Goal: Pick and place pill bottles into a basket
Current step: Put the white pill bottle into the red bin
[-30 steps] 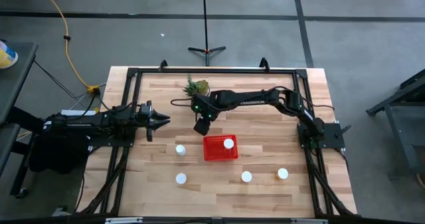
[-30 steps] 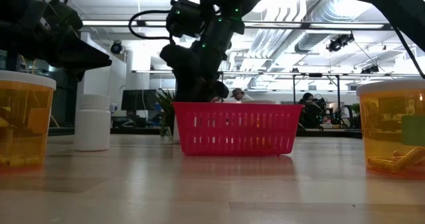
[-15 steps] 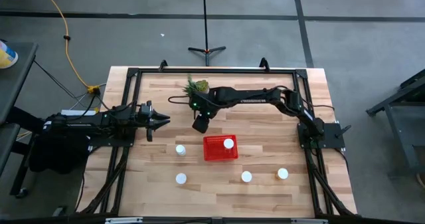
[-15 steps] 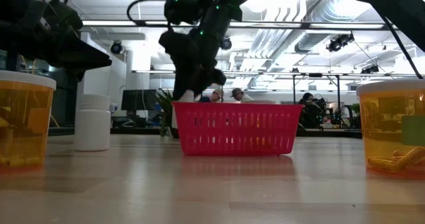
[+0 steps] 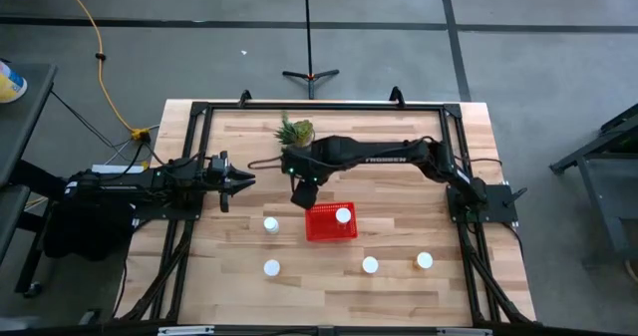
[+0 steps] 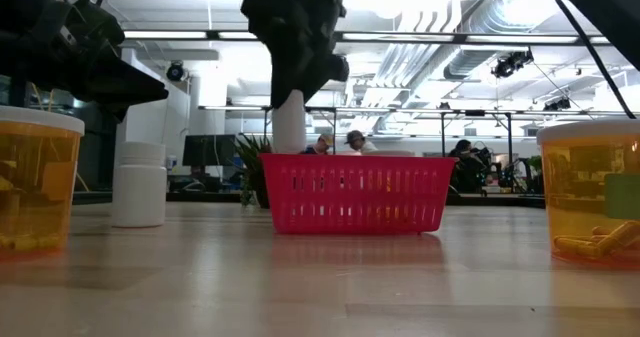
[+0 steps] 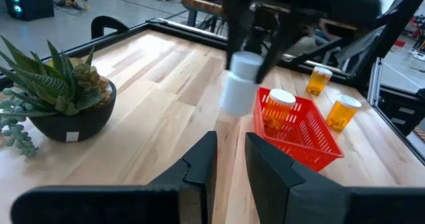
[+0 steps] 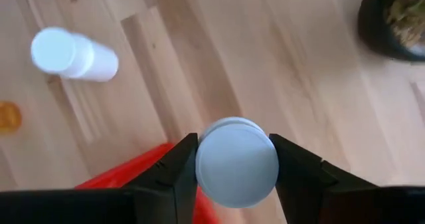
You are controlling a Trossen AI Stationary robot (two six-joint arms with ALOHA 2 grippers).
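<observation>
Four white-capped pill bottles (image 5: 271,267) stand loose on the wooden bench (image 5: 399,276) as the right hand (image 5: 302,191), clamped on a white plastic pill bottle (image 6: 289,123), hangs just off the corner of the small red mesh basket (image 5: 324,228), where one orange bottle (image 7: 277,108) already sits. The left hand (image 5: 242,180), fingers partly open and empty, waits at the bench's left side. Done well, the step means carrying the bottle fully over the basket's open middle, keeping it upright, lowering it past the rim, and only then letting go, clear of the bottle inside.
</observation>
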